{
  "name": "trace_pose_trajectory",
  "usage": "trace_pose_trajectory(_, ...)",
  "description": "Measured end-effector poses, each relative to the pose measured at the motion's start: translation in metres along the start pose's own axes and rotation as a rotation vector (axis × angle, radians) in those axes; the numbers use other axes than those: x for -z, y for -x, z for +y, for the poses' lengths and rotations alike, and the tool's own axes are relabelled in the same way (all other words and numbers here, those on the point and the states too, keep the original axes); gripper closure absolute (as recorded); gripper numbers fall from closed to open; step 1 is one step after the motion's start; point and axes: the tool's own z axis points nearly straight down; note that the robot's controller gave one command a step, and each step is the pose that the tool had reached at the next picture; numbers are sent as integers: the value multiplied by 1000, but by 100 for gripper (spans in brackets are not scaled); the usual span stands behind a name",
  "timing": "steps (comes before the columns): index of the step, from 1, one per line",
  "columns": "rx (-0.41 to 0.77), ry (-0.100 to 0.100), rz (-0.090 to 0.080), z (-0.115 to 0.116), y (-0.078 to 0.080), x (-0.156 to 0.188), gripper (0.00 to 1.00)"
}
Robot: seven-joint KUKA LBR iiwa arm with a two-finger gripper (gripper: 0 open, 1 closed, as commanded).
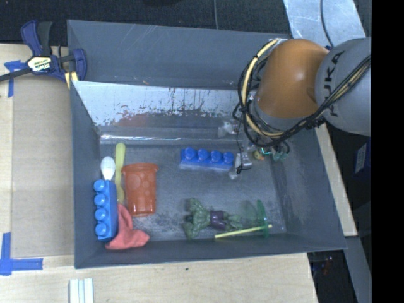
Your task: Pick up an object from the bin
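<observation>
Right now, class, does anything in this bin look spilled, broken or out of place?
Nothing looks spilled or broken. The orange cup seems to lie on its side at the left, and a pink cloth is crumpled in the near left corner. The bin's back wall bears reddish and dark streaks, like wear.

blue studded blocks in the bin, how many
2. One blue block lies near the bin's middle, just left of the claw. The other blue block lies along its left side, beside the orange cup. The arm may hide more.

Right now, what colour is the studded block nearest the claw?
Blue; the block shows best in the camera view.
</observation>
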Motion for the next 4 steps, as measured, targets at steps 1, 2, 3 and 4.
trace_pose_trajectory(1, 135, 0, 5, -3, 14, -74, 0)
trace_pose_trajectory(2, 266, -1, -10, 22, 26, -71, 100)
trace_pose_trajectory(3, 266, -1, -10, 22, 26, -70, 100)
trace_pose_trajectory(4, 248, 0, -1, 21, 16, -11, 100)
